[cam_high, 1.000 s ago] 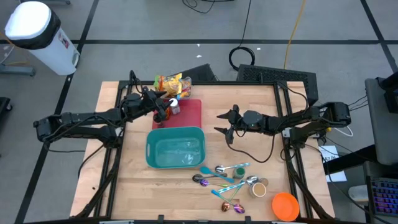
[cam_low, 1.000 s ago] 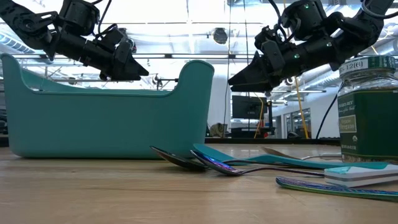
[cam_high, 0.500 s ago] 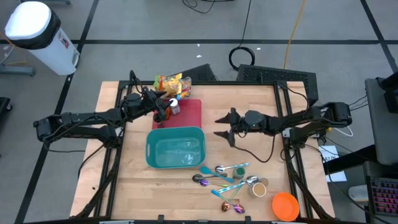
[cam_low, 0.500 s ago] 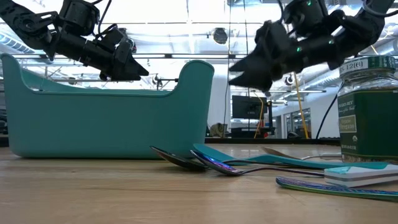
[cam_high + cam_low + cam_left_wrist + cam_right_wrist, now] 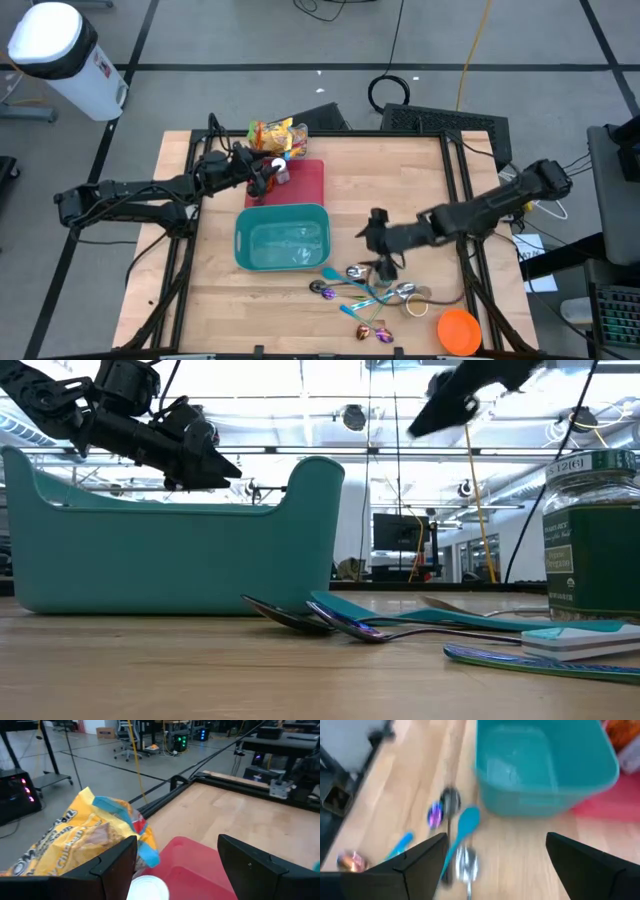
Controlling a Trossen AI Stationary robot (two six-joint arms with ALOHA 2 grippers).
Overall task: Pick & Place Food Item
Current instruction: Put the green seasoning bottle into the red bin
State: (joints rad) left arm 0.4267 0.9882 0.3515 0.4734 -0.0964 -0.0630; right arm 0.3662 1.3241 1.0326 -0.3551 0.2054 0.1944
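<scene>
High view, looking straight down: the left gripper (image 5: 268,180) is hovering with its fingers spread over a small white-capped container (image 5: 279,168) at the far edge of the red board (image 5: 312,182), gripping nothing. Just beyond it, a yellow snack bag (image 5: 272,135), probably the food item to move, is lying at the worktop's (image 5: 400,160) far edge, touching the board. Next to the board, nearer the camera, a teal bin (image 5: 283,238) is sitting empty.

The right gripper (image 5: 379,243) is hanging to the right of the bin with its fingers spread wide and empty, above a scatter of spoons (image 5: 362,282). A jar (image 5: 417,301) and an orange lid (image 5: 459,331) are lying to the right of the spoons.

Risks, as a judgement: the left gripper could be knocking over the white-capped container while reaching for the bag, since the two are crowded together, and the slick bag could be slipping from a shallow pinch.
</scene>
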